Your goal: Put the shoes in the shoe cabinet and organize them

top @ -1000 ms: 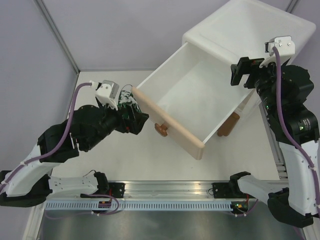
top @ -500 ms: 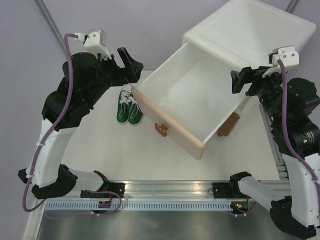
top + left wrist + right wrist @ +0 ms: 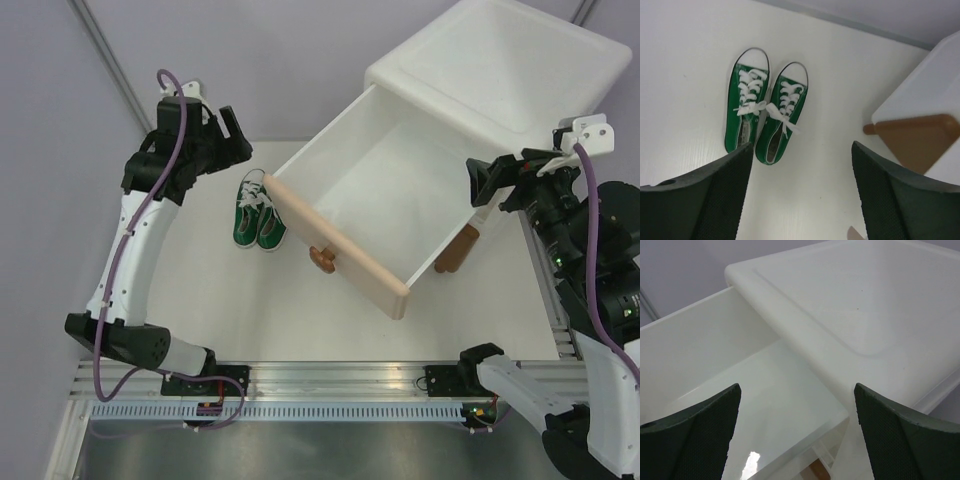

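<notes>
The green sneakers (image 3: 258,212) lie side by side on the table, just left of the open upper drawer; they also show in the left wrist view (image 3: 765,112). The white shoe cabinet (image 3: 500,60) stands at the back right. Its beige-fronted upper drawer (image 3: 335,240) is pulled out and empty. My left gripper (image 3: 232,130) is open and empty, raised above and behind the green pair (image 3: 800,195). My right gripper (image 3: 482,180) is open and empty, above the drawer's right side (image 3: 797,435). The blue sneakers are out of view.
The brown lower drawer (image 3: 458,250) juts out under the upper drawer's right end. The upper drawer's front end (image 3: 917,137) sits close to the right of the green pair. A grey wall runs behind the table on the left.
My left gripper moved away from the green sneakers, sank a little and drew back to the far left; the pair still rests on the table. My right gripper drifted slightly nearer.
</notes>
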Controlling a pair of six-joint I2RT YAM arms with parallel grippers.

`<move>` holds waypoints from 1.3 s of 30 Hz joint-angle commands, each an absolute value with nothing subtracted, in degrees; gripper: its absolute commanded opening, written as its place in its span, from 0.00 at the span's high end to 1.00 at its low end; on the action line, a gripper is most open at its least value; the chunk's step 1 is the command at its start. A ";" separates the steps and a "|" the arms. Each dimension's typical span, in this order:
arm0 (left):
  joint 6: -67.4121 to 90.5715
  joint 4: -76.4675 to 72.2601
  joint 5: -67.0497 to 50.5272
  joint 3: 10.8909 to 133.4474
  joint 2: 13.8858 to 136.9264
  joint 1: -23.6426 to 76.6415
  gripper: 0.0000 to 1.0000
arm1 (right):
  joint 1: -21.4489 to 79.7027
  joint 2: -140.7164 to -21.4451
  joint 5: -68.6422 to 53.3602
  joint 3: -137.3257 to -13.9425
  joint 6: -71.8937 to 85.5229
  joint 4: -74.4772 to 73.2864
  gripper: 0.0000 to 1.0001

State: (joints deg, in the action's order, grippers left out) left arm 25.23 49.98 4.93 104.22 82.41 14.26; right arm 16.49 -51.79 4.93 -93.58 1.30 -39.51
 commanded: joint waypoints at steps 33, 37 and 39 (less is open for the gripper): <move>24.26 34.72 -0.62 82.79 108.10 19.15 0.55 | 16.79 -40.52 4.13 -92.99 6.24 -46.32 0.03; 24.61 34.72 1.58 82.97 111.18 20.21 0.55 | 17.14 -40.52 4.74 -92.81 5.89 -46.32 0.03; 24.70 34.63 2.37 82.88 112.93 20.39 0.55 | 17.31 -40.61 4.92 -92.81 5.80 -46.32 0.03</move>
